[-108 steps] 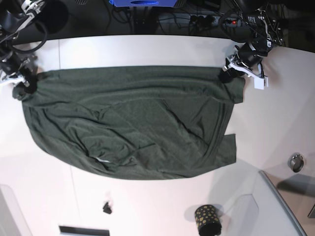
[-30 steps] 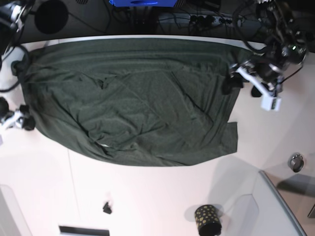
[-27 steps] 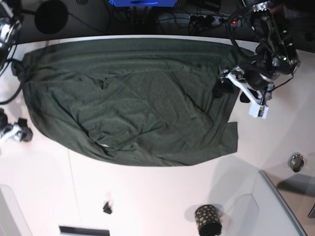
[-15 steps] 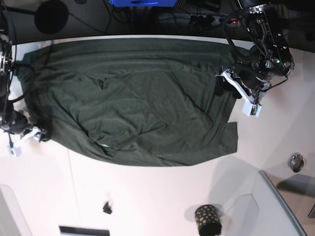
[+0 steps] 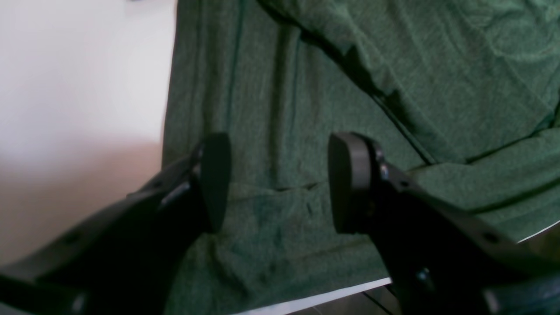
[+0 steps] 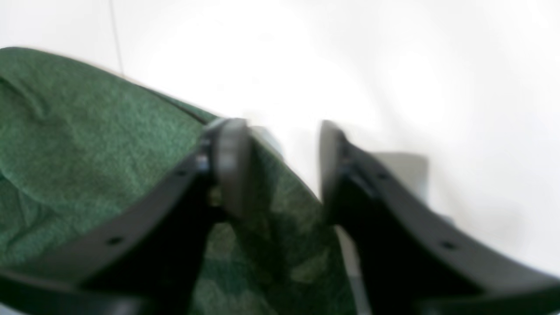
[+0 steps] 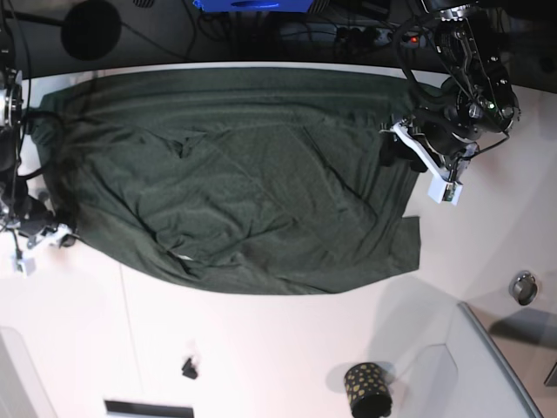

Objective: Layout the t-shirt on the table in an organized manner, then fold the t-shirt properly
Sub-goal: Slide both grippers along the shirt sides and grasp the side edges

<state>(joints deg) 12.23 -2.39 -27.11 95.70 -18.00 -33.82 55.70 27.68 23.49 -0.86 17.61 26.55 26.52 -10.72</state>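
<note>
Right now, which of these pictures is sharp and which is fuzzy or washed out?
Right wrist view: smeared throughout, the big smooth white table blown out to glare. Left wrist view: the dark green jersey t-shirt shows clear knit texture, though the table at left glows washed out. Base view: evenly lit, edges bowed by the wide lens.

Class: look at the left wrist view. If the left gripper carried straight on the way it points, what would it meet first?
Most likely the t-shirt: green cloth fills the gap between the open jaws of the left gripper, with the white table off to one side. Depth is unclear.
</note>
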